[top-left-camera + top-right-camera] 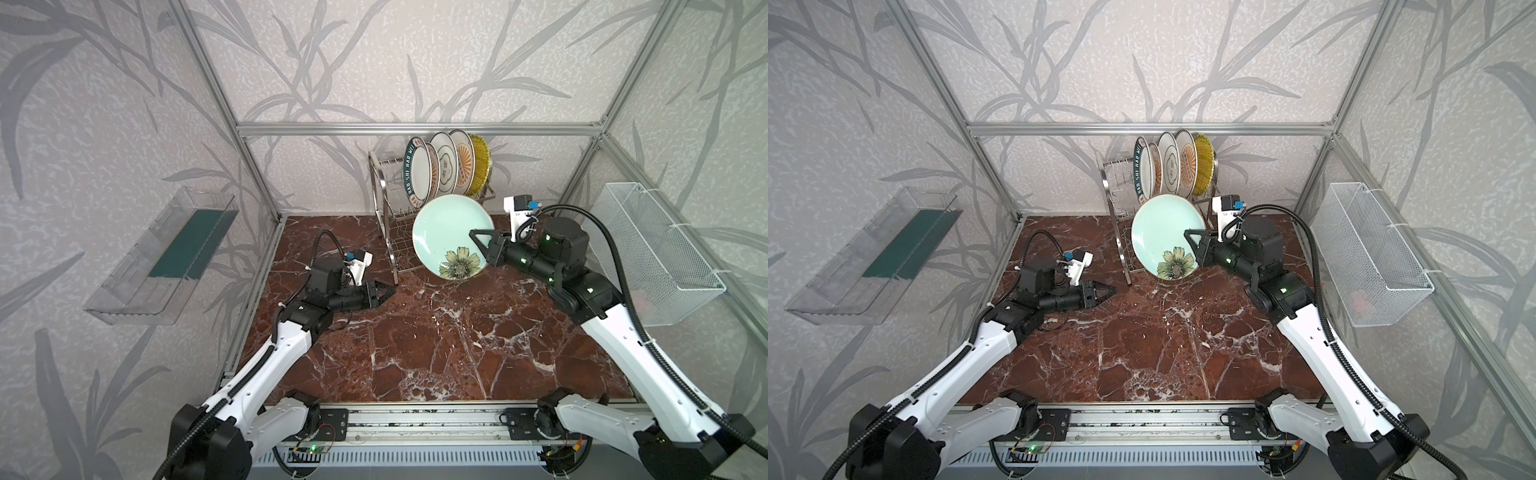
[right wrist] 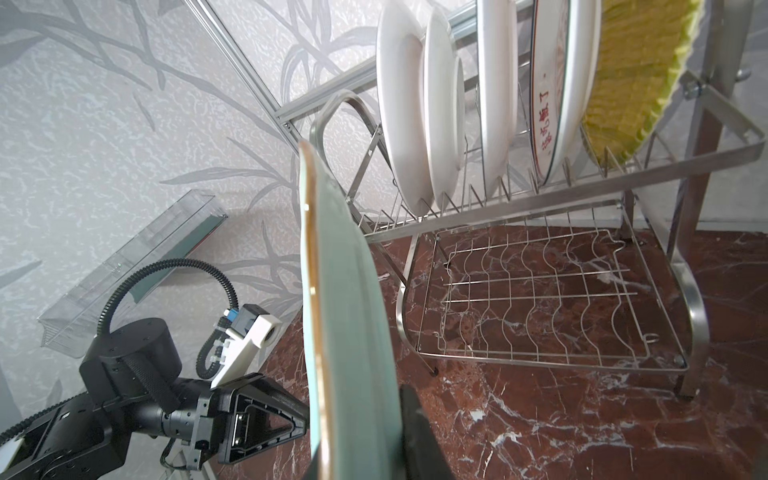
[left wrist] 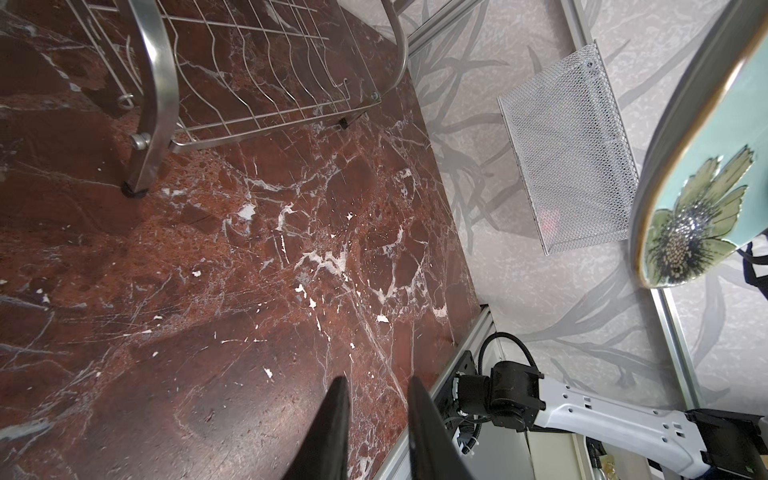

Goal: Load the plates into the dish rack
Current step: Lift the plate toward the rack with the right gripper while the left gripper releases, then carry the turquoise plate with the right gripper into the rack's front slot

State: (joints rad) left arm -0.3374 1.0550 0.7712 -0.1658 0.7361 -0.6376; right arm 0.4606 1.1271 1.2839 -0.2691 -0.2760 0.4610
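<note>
Mint plate (image 1: 444, 232) clamped in right end effector (image 1: 478, 239), tilted before dish rack (image 1: 384, 199); left end effector (image 1: 388, 291) slightly apart, well clear.

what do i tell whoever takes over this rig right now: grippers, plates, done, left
Right gripper: shut on the rim of the mint plate, held tilted off the table in front of the rack.
Left gripper: fingers slightly apart, empty, well above the table.
Done: five plates stand upright in the rack's top tier.
Left: slot the mint plate into that tier's free prongs, then let go.
</note>
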